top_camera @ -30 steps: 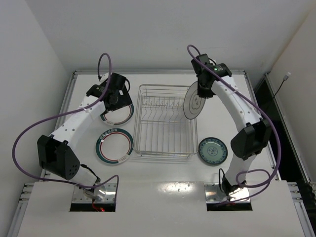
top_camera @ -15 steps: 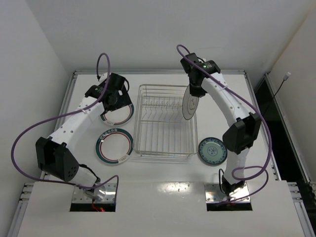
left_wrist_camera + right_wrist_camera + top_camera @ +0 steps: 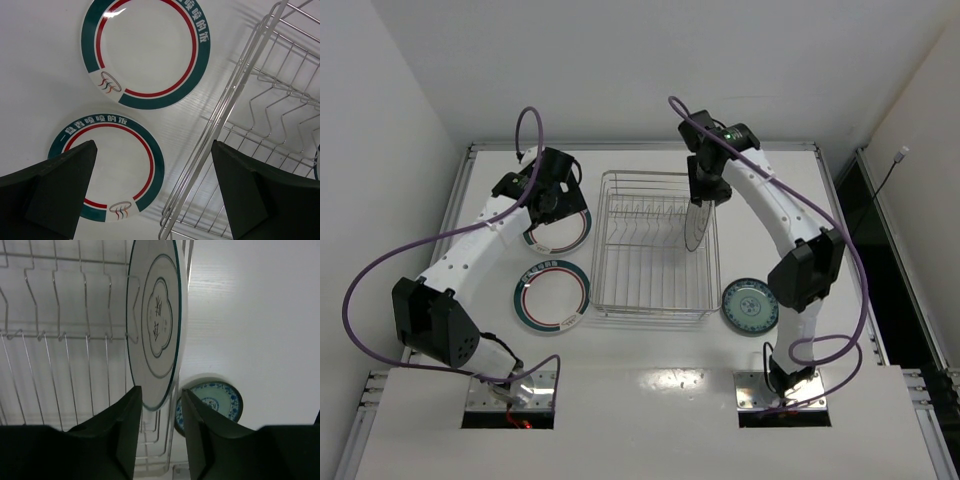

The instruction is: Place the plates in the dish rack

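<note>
Right gripper [image 3: 159, 391] is letting go of a plate [image 3: 157, 315] upright in the rack [image 3: 651, 313]; left gripper [image 3: 154, 146] is hovering spread. Missing the prongs [image 3: 82, 300], the plate could topple.

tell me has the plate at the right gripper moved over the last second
Yes. The plate just released by the right gripper has shifted left, from straddling the dish rack's right rim to just inside it.

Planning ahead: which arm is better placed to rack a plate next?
Left: the right end effector is still letting go of a plate upright in the dish rack; the left end effector is open, empty.
</note>
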You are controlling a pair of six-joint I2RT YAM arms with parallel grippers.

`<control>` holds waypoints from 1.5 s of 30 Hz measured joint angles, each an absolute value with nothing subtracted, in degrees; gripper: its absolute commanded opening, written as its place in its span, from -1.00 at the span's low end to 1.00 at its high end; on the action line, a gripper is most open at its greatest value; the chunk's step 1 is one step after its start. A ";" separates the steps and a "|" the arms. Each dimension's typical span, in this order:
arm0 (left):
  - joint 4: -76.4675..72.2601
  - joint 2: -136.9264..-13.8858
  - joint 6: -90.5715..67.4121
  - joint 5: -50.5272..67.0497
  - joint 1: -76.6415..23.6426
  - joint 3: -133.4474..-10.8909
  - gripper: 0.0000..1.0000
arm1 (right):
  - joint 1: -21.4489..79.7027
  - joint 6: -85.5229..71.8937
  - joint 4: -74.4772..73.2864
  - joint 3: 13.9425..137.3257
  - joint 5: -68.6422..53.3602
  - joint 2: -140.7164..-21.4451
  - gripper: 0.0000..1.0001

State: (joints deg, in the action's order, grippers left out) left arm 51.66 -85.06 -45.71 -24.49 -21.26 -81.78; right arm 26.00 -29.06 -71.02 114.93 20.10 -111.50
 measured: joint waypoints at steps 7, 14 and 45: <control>51.11 -85.06 -45.71 -24.47 -21.26 -81.78 0.97 | 24.84 -28.49 -75.55 124.33 17.43 -110.30 0.13; 50.92 -85.06 -45.67 -24.51 -21.26 -81.78 0.97 | 12.08 -28.36 -72.88 112.14 14.59 -91.44 0.41; 45.82 -94.89 -42.48 -11.14 -21.26 -85.01 0.90 | -22.70 -21.80 -47.09 41.78 -15.77 -86.94 0.14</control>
State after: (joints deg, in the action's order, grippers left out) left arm 45.82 -94.89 -42.48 -11.14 -21.26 -85.01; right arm -22.70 -21.80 -47.09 41.78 -15.77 -86.94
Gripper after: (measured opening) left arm 0.950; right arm 0.613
